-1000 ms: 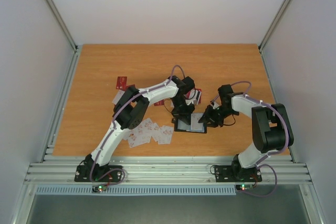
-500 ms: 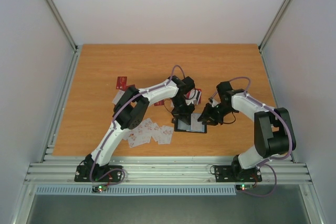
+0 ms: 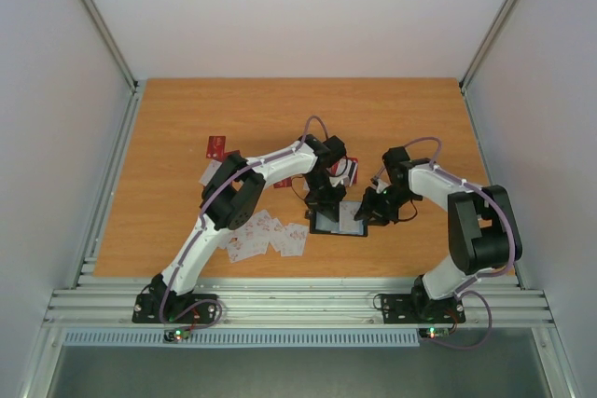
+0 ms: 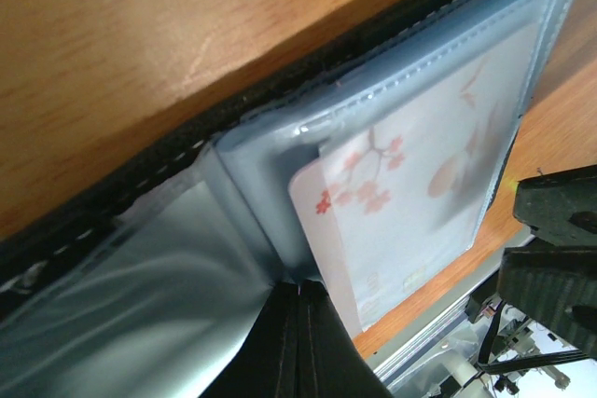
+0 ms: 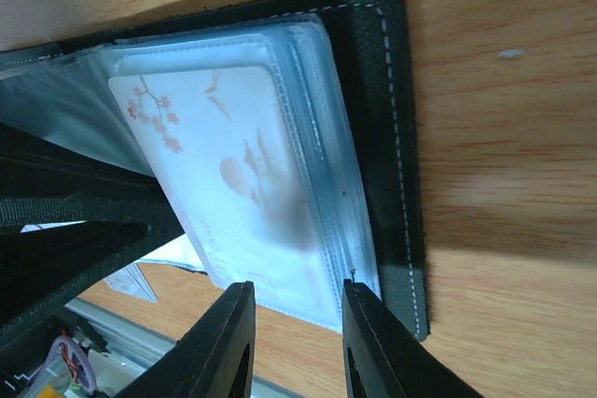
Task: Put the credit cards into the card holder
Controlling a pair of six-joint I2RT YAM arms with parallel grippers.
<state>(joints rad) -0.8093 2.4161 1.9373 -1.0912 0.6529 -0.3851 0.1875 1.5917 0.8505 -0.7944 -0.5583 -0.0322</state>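
The black card holder (image 3: 338, 222) lies open on the table, its pale bluish sleeves (image 5: 312, 90) showing. A white credit card with red blossoms (image 5: 224, 184) sits partly inside one sleeve; the same card (image 4: 410, 184) shows in the left wrist view. My left gripper (image 4: 300, 297) is shut, its tips against the fold of a sleeve page (image 4: 140, 267). My right gripper (image 5: 297, 323) is open at the holder's right end, and the card's end lies between and behind its fingers (image 5: 233, 342). More credit cards (image 3: 266, 235) lie loose at the left.
A red card (image 3: 216, 146) lies farther back on the left, and a few cards (image 3: 347, 170) sit behind the left wrist. Both arms crowd around the holder at mid-table. Metal rails (image 3: 298, 305) run along the near edge.
The right arm's wrist has shifted slightly left, closer to the holder. The left arm, the holder and the loose cards have stayed where they were.
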